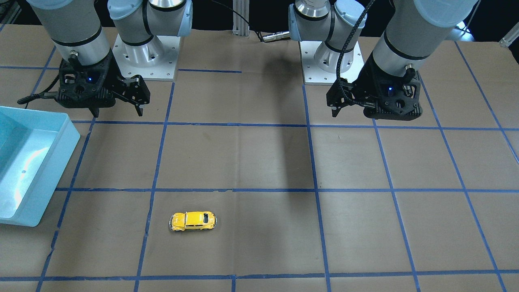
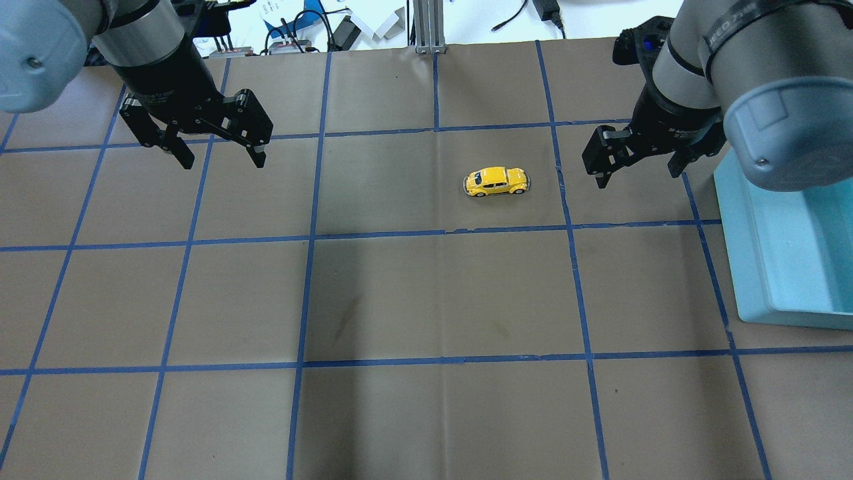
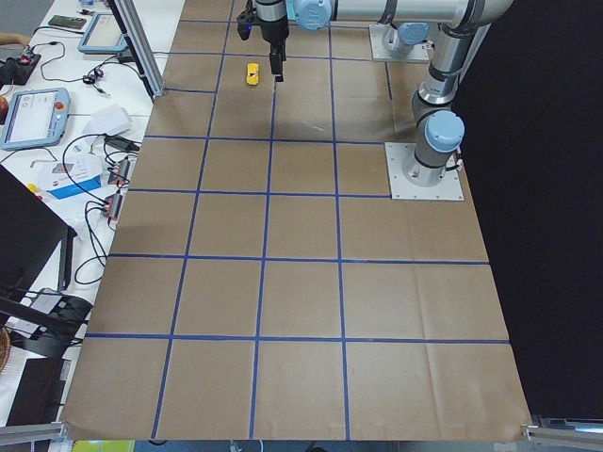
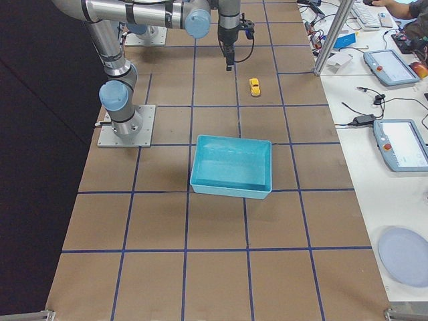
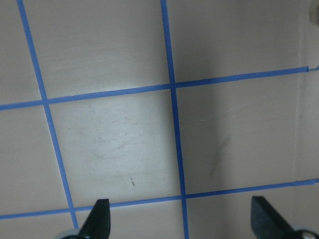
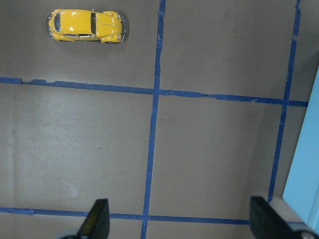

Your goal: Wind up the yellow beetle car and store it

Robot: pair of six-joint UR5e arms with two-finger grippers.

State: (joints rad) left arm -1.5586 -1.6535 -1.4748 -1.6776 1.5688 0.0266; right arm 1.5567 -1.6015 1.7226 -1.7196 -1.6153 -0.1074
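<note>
The yellow beetle car (image 2: 496, 181) stands on its wheels on the brown paper table, in the middle of the far half; it also shows in the front view (image 1: 192, 221) and at the top left of the right wrist view (image 6: 85, 26). My right gripper (image 2: 640, 173) is open and empty, hovering above the table to the right of the car, between the car and the bin. It shows in the front view (image 1: 117, 112) too. My left gripper (image 2: 220, 160) is open and empty, hovering far to the left of the car. The left wrist view shows only taped table between its fingertips (image 5: 99, 219).
A light blue bin (image 2: 733, 233) sits at the table's right side, open side up, below my right arm; its wall shows in the front view (image 1: 61, 154) and the right wrist view (image 6: 306, 164). Blue tape lines grid the table.
</note>
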